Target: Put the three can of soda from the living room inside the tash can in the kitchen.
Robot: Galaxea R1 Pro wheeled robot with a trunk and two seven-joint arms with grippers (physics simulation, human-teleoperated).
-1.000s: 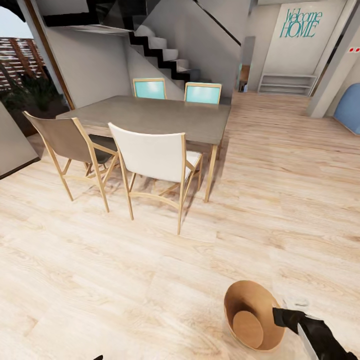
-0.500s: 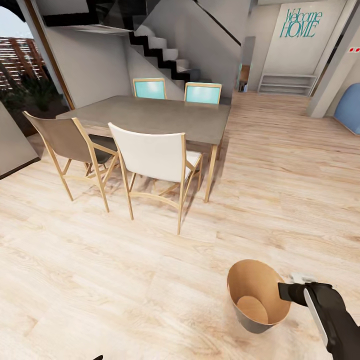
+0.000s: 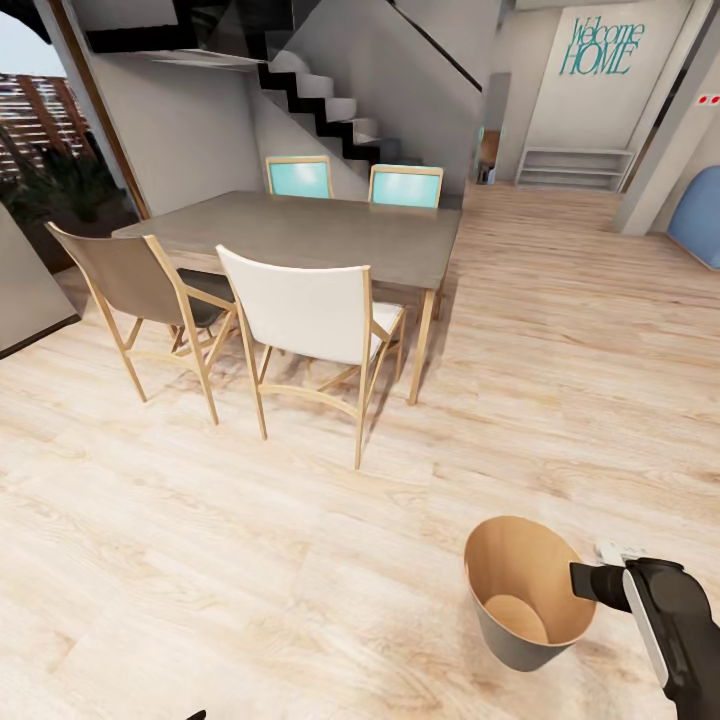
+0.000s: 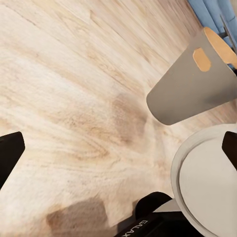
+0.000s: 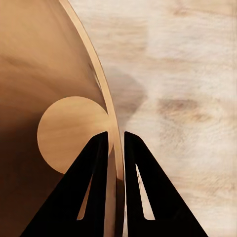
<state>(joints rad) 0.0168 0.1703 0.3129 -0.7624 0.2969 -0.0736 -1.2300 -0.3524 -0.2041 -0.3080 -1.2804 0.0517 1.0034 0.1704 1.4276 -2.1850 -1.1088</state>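
The tash can (image 3: 525, 590), pale grey outside and brown inside, hangs just above the light wood floor at the lower right of the head view. My right gripper (image 3: 588, 582) is shut on its rim, one finger inside and one outside. In the right wrist view the fingers (image 5: 96, 168) straddle the thin rim of the tash can (image 5: 49, 84), whose round brown bottom is bare. The left wrist view has the tash can (image 4: 190, 91) from outside, grey and tilted. My left gripper (image 4: 118, 150) is open, its fingertips far apart over bare floor. The cans of soda are out of view.
A grey dining table (image 3: 300, 232) stands ahead with a white chair (image 3: 305, 320), a brown chair (image 3: 140, 285) and two turquoise ones behind. Stairs (image 3: 320, 100) rise at the back. A blue sofa edge (image 3: 697, 215) sits far right. My round white base (image 4: 207, 187) lies below the left gripper.
My right gripper has lifted the tash can, moved it slightly right and turned it from mouth-toward-me to nearly upright. The camera and furniture have not shifted.
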